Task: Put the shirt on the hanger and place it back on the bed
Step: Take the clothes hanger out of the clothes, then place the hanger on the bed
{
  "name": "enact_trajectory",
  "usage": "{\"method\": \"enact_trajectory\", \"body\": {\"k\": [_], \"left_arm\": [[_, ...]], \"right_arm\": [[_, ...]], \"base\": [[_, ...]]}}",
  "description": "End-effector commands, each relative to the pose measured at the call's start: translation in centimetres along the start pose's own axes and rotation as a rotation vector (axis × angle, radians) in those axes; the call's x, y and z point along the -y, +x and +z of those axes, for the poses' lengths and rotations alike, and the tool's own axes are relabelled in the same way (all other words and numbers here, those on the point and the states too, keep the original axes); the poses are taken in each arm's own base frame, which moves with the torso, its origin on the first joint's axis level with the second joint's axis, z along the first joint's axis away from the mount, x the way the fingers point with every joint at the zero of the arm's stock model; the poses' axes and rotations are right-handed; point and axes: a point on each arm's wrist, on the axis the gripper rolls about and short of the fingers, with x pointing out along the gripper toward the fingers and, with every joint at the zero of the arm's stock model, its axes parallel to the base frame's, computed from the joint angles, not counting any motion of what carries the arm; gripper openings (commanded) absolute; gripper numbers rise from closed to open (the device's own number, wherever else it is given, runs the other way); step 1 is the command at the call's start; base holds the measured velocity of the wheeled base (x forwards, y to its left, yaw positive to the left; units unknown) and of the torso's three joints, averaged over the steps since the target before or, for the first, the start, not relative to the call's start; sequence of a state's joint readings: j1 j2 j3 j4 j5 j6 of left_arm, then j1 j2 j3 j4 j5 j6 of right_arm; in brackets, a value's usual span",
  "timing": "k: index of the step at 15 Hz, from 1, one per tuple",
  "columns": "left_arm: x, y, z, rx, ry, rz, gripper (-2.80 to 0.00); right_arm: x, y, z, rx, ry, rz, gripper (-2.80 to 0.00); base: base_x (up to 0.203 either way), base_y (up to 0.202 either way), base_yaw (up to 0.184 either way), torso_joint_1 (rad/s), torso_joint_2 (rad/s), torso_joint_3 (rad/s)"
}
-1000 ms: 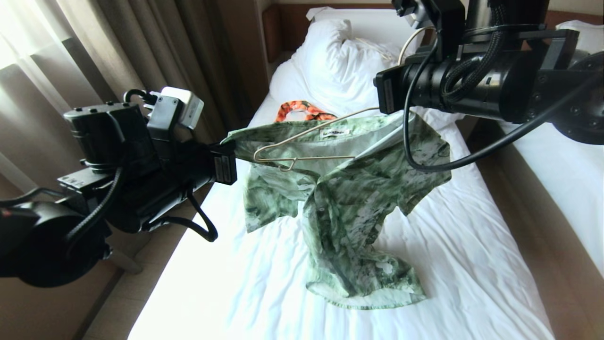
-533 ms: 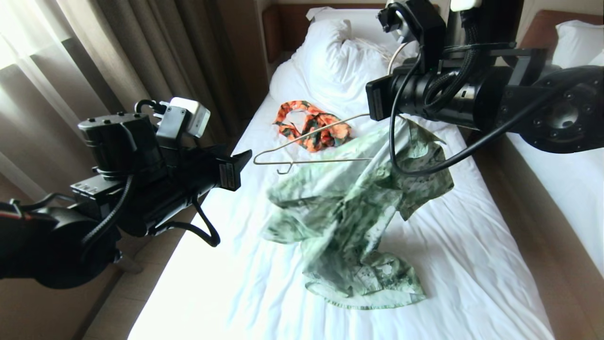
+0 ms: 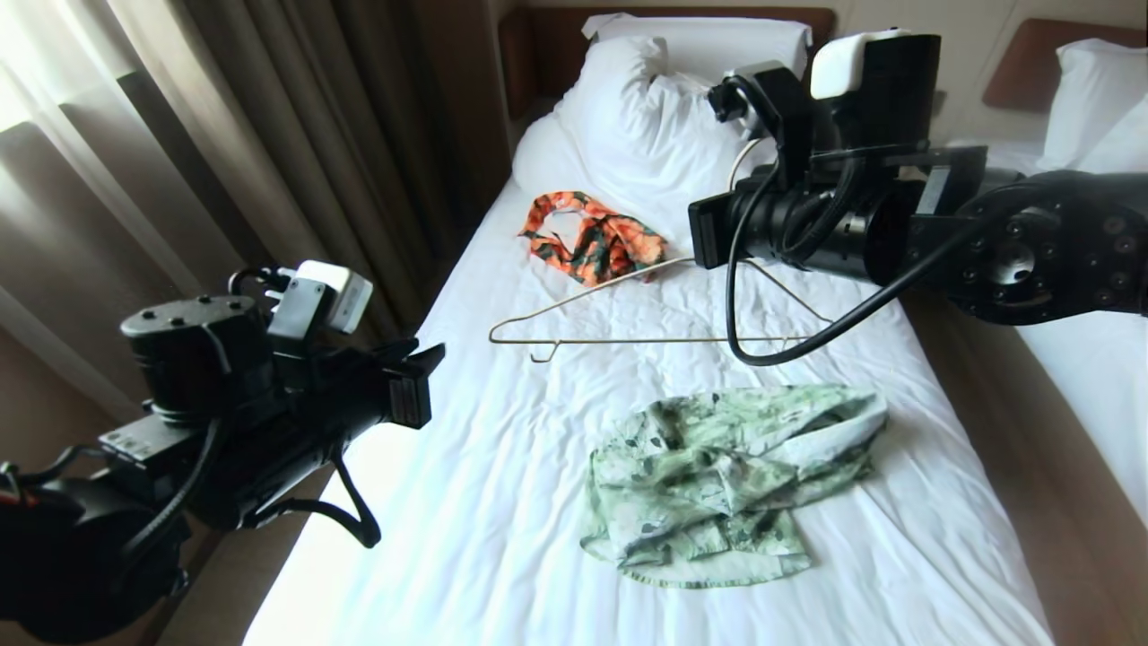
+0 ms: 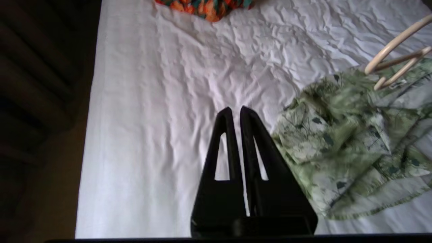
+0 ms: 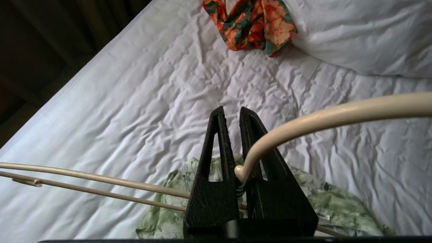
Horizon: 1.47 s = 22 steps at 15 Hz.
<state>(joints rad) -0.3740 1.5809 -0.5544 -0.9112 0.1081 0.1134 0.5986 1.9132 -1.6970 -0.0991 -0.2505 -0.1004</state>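
The green and white shirt (image 3: 731, 480) lies crumpled on the bed (image 3: 502, 502), off the hanger. My right gripper (image 5: 232, 109) is shut on the neck of the cream hanger (image 3: 628, 339), holding it bare in the air above the sheet, beyond the shirt. The hook (image 5: 337, 116) curves out past the fingers. At the bed's left side, my left gripper (image 3: 435, 352) hangs over the sheet, shut with nothing in it. In the left wrist view it (image 4: 235, 109) sits just beside the shirt (image 4: 344, 145), apart from it.
An orange and dark green garment (image 3: 596, 238) lies near the white pillows (image 3: 646, 117) by the headboard. Curtains (image 3: 224, 135) hang along the bed's left side. A second white bed (image 3: 1085, 359) stands on the right across a narrow strip of floor.
My left gripper let go of the shirt, which slid off the hanger and dropped in a heap on the bed. It then closed again and pulled back lower. The right arm lowered the hanger.
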Motion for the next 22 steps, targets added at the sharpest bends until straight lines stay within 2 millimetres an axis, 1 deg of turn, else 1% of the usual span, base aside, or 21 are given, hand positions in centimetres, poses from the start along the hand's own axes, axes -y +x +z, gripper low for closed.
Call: {"method": "enact_trajectory", "body": {"k": [1,2,3,5,6,9,11,13,15,18,21,22], "left_arm": [[-0.7,-1.6,-1.7,-0.033,0.000,0.025,-2.80],[-0.9,-2.5,-2.6,-0.050,-0.003,0.036,-2.80],[-1.1,-3.5,-3.4,-0.062,-0.014,0.044,-2.80],[-1.3,-4.9,-4.2,-0.061,-0.045,0.059,-2.80],[-1.4,-5.2,-4.3,-0.061,-0.054,0.065,-2.80],[-1.4,-5.8,-4.5,-0.064,-0.085,0.068,-2.80],[-1.5,-6.3,-4.5,-0.058,-0.088,0.081,-2.80],[-1.6,-7.2,-4.3,-0.038,-0.087,0.107,-2.80],[-1.7,-8.3,-4.0,-0.012,-0.089,0.118,-2.80],[-1.8,-9.6,-4.0,0.010,-0.088,0.124,-2.80],[-1.8,-10.3,-3.8,0.033,-0.090,0.142,-2.80],[-1.9,-10.6,-3.7,0.044,-0.092,0.149,-2.80]], "right_arm": [[0.1,0.6,-1.3,-0.041,0.004,-0.007,-2.80],[0.2,1.1,-2.7,-0.072,0.009,-0.014,-2.80],[0.5,1.9,-4.4,-0.106,0.007,-0.027,-2.80],[1.6,3.4,-8.3,-0.198,-0.004,-0.072,-2.80],[2.5,3.9,-10.0,-0.243,-0.006,-0.098,-2.80],[4.8,4.0,-14.6,-0.390,-0.012,-0.151,-2.80],[6.2,4.9,-17.3,-0.464,-0.016,-0.183,-2.80],[7.1,6.0,-19.4,-0.517,-0.033,-0.198,-2.80],[7.2,7.3,-21.1,-0.529,-0.041,-0.202,-2.80],[6.9,8.6,-22.6,-0.512,-0.053,-0.193,-2.80],[6.9,9.5,-23.2,-0.516,-0.064,-0.194,-2.80],[6.9,9.8,-23.5,-0.519,-0.069,-0.195,0.00]], "base": [[0.000,0.000,0.000,0.000,0.00,0.000],[0.000,0.000,0.000,0.000,0.00,0.000],[0.000,0.000,0.000,0.000,0.00,0.000],[0.000,0.000,0.000,0.000,0.00,0.000],[0.000,0.000,0.000,0.000,0.00,0.000],[0.000,0.000,0.000,0.000,0.00,0.000],[0.000,0.000,0.000,0.000,0.00,0.000],[0.000,0.000,0.000,0.000,0.00,0.000],[0.000,0.000,0.000,0.000,0.00,0.000],[0.000,0.000,0.000,0.000,0.00,0.000],[0.000,0.000,0.000,0.000,0.00,0.000],[0.000,0.000,0.000,0.000,0.00,0.000]]}}
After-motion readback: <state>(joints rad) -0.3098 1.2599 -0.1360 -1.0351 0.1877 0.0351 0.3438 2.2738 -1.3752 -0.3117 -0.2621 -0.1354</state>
